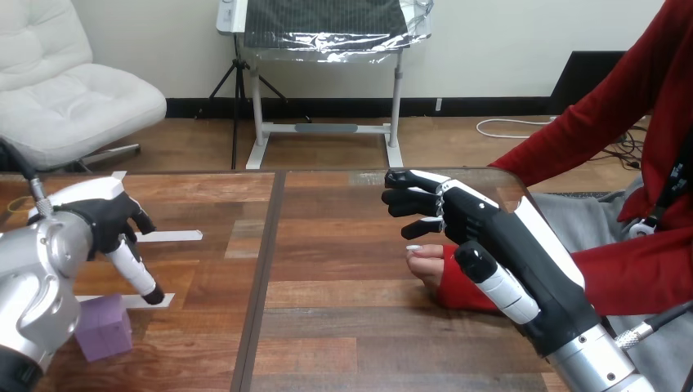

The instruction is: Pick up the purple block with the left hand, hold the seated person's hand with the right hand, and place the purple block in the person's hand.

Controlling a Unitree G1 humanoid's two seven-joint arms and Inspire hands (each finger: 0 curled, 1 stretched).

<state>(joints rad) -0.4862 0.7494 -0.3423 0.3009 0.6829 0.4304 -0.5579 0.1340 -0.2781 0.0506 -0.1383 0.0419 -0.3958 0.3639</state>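
Table point(343, 327) of grained wood planks bears cubic purple block point(104, 328).

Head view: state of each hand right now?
left hand: open, by the purple block, holding nothing.
right hand: open, over the person's hand, not gripping it.

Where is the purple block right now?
In the head view, the purple block sits on the table at the near left, close to the left robot hand and beside its silver forearm.
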